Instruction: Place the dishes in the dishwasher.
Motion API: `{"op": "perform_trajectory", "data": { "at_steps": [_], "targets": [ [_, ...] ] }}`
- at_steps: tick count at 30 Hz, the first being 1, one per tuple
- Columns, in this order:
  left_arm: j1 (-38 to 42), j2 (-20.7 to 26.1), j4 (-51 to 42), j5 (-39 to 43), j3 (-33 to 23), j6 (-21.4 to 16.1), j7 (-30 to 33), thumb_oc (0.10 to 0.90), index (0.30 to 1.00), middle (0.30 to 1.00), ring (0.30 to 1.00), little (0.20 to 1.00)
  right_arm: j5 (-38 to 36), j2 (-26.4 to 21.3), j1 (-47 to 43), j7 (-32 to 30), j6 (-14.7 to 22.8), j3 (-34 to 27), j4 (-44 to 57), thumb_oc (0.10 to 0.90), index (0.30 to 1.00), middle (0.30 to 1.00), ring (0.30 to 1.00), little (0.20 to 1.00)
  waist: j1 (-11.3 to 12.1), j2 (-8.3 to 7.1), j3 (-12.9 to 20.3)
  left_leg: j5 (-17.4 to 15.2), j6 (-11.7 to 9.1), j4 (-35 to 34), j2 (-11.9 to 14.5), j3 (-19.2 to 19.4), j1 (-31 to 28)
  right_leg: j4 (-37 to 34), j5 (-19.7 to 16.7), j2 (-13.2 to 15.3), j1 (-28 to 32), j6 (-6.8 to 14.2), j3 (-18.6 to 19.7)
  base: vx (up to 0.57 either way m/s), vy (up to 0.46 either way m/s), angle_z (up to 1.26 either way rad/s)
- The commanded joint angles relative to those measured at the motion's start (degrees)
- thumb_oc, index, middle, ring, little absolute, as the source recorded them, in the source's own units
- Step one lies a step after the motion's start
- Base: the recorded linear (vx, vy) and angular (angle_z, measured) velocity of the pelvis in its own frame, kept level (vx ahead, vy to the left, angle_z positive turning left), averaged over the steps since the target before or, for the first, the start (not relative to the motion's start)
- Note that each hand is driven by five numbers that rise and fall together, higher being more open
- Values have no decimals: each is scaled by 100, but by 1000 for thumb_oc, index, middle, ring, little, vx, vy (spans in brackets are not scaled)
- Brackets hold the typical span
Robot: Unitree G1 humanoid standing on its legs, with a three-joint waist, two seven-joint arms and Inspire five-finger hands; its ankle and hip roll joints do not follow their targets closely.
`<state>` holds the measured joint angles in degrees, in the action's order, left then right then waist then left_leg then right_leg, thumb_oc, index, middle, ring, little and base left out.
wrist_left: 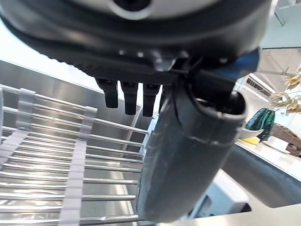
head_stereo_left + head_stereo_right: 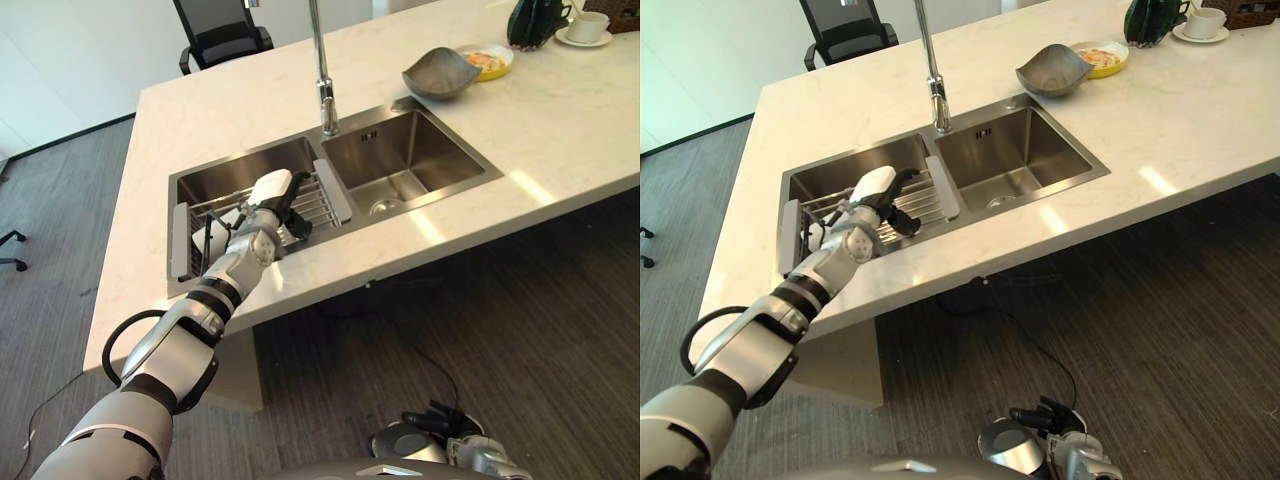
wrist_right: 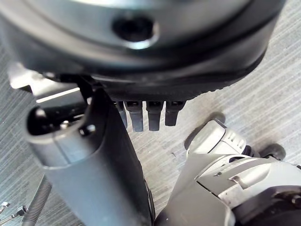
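Observation:
My left hand (image 2: 272,196) hovers over the wire dish rack (image 2: 322,201) that spans the left sink basin. Its fingers (image 1: 127,96) point nearly sideways above the rack's wires (image 1: 56,160) and hold nothing; the hand is open. White dishes (image 2: 218,232) stand in the rack's left part, partly hidden behind my forearm. A grey bowl (image 2: 440,72) and a yellow plate with food (image 2: 492,60) rest on the counter past the right basin. My right hand (image 3: 94,169) hangs low over the floor, fingers (image 3: 149,115) relaxed and empty.
A tall faucet (image 2: 322,70) rises between the basins; the right basin (image 2: 400,160) holds nothing. A white cup on a saucer (image 2: 587,27) and a dark green object (image 2: 535,22) sit at the counter's far right. A black chair (image 2: 220,35) stands beyond the counter.

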<state>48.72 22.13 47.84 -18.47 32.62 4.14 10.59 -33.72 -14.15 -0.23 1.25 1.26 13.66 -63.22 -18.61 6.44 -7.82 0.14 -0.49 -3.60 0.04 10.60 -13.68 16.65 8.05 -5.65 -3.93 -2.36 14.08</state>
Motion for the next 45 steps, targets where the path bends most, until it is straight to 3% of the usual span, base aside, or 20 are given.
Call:
{"op": "perform_trajectory", "data": {
  "at_steps": [1, 16, 20, 24, 32, 45],
  "targets": [
    [709, 279, 268, 35, -229, -82, 350, 800, 900, 900, 900, 900, 114, -32, -27, 111, 120, 149, -24, 800, 900, 900, 900, 900, 146, -288, 376, -251, -246, -140, -83, -28, 315, -1944, -687, 447, 908, 783, -148, 0, 0, 0],
    [1104, 382, 1607, 151, -31, -48, 451, 800, 900, 900, 900, 900, 299, -54, -99, 117, 89, 352, -362, 800, 900, 900, 900, 900, 157, -303, 370, -257, -234, -140, -99, -5, 314, -1955, -734, 448, 901, 826, -162, 0, 0, 0],
    [1120, 467, 1644, 190, -35, -83, 605, 800, 900, 900, 900, 900, 359, -80, -93, 88, 105, 394, -402, 800, 900, 900, 900, 900, 148, -299, 378, -263, -242, -140, -99, 13, 311, -1950, -738, 447, 893, 841, -177, 0, 0, 0],
    [810, 660, 906, 355, -183, -317, 978, 800, 900, 900, 900, 900, 381, -24, -31, 26, 205, 400, -291, 800, 900, 900, 900, 900, 173, -316, 374, -263, -243, -140, -107, -2, 312, -1952, -740, 446, 897, 837, -176, 0, 0, 0],
    [544, 791, 845, 410, -195, -437, 1119, 800, 900, 900, 900, 900, 459, -7, -7, -54, 276, 367, -363, 800, 900, 900, 900, 900, 152, -309, 388, -273, -253, -140, -106, 38, 307, -1993, -754, 453, 919, 852, -142, 0, 0, -1],
    [886, 898, 1777, 275, 44, -312, 807, 800, 900, 900, 900, 900, 481, -39, -53, -17, 224, 401, -580, 800, 900, 900, 900, 900, 141, -257, 379, -274, -250, -140, -111, 64, 304, -2008, -766, 459, 932, 869, -162, 0, 0, 0]
  ]
}}
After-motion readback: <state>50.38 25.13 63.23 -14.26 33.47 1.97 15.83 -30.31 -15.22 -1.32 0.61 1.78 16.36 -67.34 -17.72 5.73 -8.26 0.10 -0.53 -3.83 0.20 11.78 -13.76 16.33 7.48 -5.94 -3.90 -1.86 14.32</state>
